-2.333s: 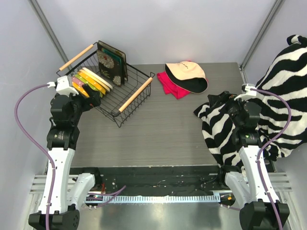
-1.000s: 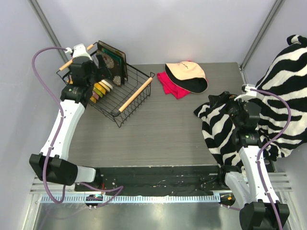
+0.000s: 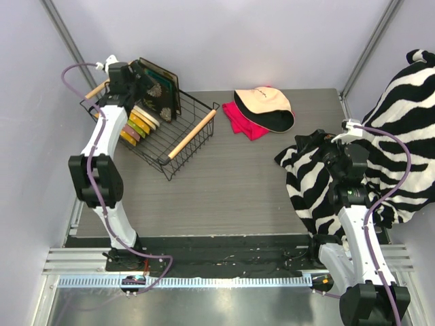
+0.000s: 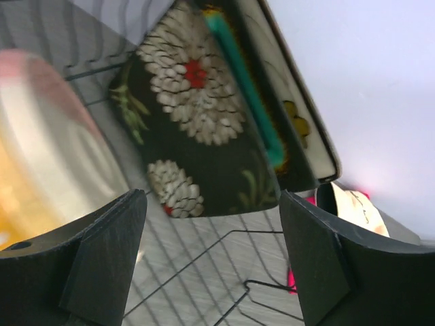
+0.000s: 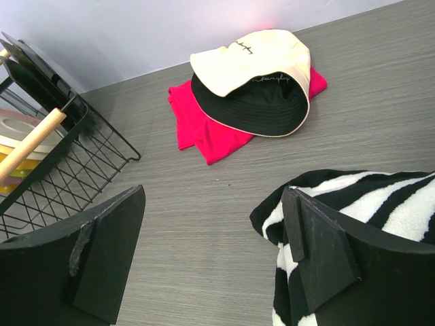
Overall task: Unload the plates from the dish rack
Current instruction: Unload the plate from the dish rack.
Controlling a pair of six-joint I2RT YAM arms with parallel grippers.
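My left gripper (image 4: 212,217) is reaching into the dish rack (image 3: 192,134), which sits at the far left corner of the table (image 3: 224,197). Its jaws are spread wide and have hold of nothing. Straight ahead in the wrist view stands a dark flowered plate (image 4: 197,129), leaning on edge against a cream plate with a dark rim (image 4: 299,115). Something with a teal edge is sandwiched between them (I cannot tell what it is). The round plates (image 3: 139,122) stand in a row on edge nearer the rack's left end; up close they are only a cream and yellow blur.

I judge these plates to be stiff and probably ceramic: fairly heavy for their thickness, glazed and slick, and likely to chip if knocked against the wire or each other. The place to take one is its exposed upper rim, one finger on each face, pinching across the thickness, not the width. Since the square ones lean together, I expect to need a fingertip slipped between the front plate and its neighbour before closing. A firm, centred pinch matters, as an off-centre hold would let the plate swing.

My right gripper (image 5: 212,204) hangs just as wide open and empty, over the table's right side beside the striped cloth (image 5: 380,204).
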